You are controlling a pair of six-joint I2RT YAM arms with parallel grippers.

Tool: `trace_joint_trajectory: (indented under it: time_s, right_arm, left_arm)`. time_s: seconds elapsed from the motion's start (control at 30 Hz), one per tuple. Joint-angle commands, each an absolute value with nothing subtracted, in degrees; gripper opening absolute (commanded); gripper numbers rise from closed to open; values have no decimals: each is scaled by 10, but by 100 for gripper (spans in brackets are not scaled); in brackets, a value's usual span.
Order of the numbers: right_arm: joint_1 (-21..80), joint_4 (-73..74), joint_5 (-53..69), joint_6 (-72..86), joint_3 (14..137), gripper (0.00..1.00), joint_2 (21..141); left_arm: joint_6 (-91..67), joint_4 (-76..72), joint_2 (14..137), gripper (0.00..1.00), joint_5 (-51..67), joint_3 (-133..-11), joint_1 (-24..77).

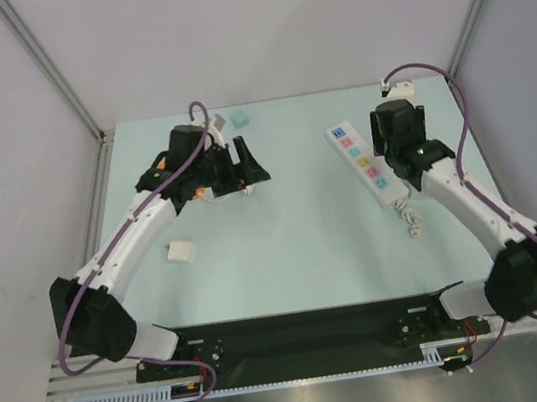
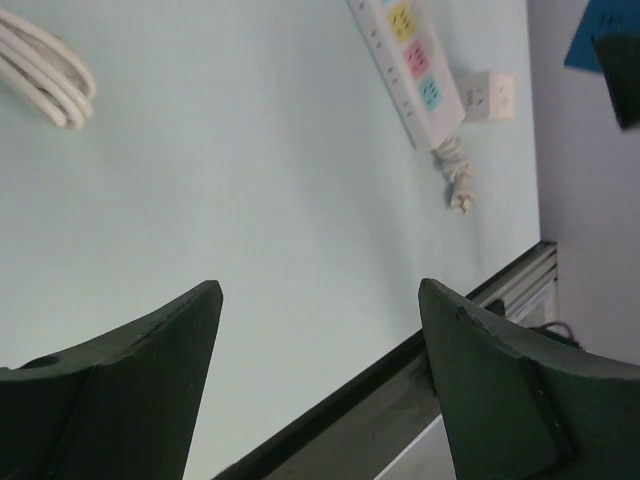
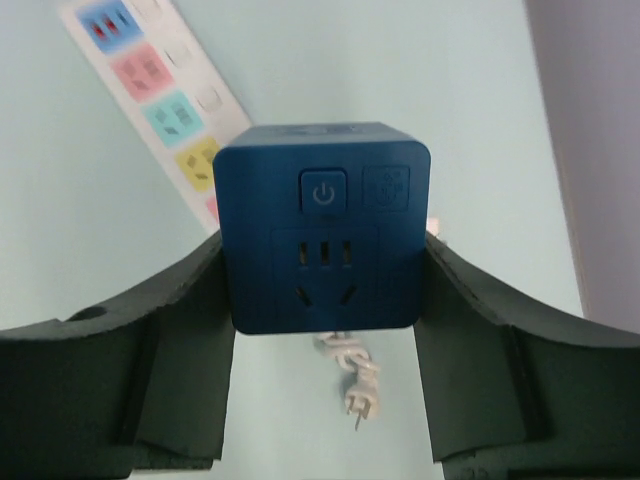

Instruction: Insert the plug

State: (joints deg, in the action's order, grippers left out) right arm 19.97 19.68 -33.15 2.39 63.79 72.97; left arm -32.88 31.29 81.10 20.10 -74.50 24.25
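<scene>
At the lower left of the overhead view a small white block [image 1: 180,251], perhaps an adapter, lies on the pale bench [image 1: 297,257]. Above it the left hand [image 2: 320,292] has its fingers spread wide with nothing between them. A coil of white cable [image 2: 45,72] lies at the upper left of its wrist view. A teal cube [image 1: 239,119] sits toward the top centre. Right of centre the white power strip [image 1: 364,164] runs slantwise, its sockets marked in coloured patches and its cord plug [image 3: 355,405] lying off its lower end. A white socket adapter [image 2: 488,95] rests just beside that end. The right hand [image 3: 322,250] is clamped on the two sides of a dark blue socket cube [image 3: 322,190]. The cube is held above the bench, its button and socket face toward the wrist camera.
</scene>
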Motion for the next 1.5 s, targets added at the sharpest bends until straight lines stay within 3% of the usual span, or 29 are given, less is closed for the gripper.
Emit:
trace_joint_trajectory:
  time_s: [0.0, 0.2, 0.33, 0.67, 0.9, 1.2, 1.47]
  right_arm:
    - [144, 257, -261, 68, 709, 0, 813]
    - [74, 307, -238, 56, 808, 0, 957]
    - [47, 244, -196, 48, 808, 0, 997]
    - [41, 104, -127, 40, 924, 0, 1159]
    - [67, 84, -73, 2, 1018, 0, 1271]
    - [136, 79, 103, -82, 998, 0, 1275]
    - [187, 124, 149, -113, 914, 0, 1208]
  left_arm:
    - [-297, 314, 838, 84, 201, -755, 272]
    - [-282, 300, 831, 83, 185, -701, 282]
    - [-282, 291, 833, 83, 188, -686, 282]
    - [-278, 290, 796, 84, 158, -652, 281]
    - [-270, 286, 775, 84, 129, -641, 280]
    - [-255, 285, 754, 84, 89, -644, 273]
    - [-250, 286, 751, 84, 95, -646, 269]
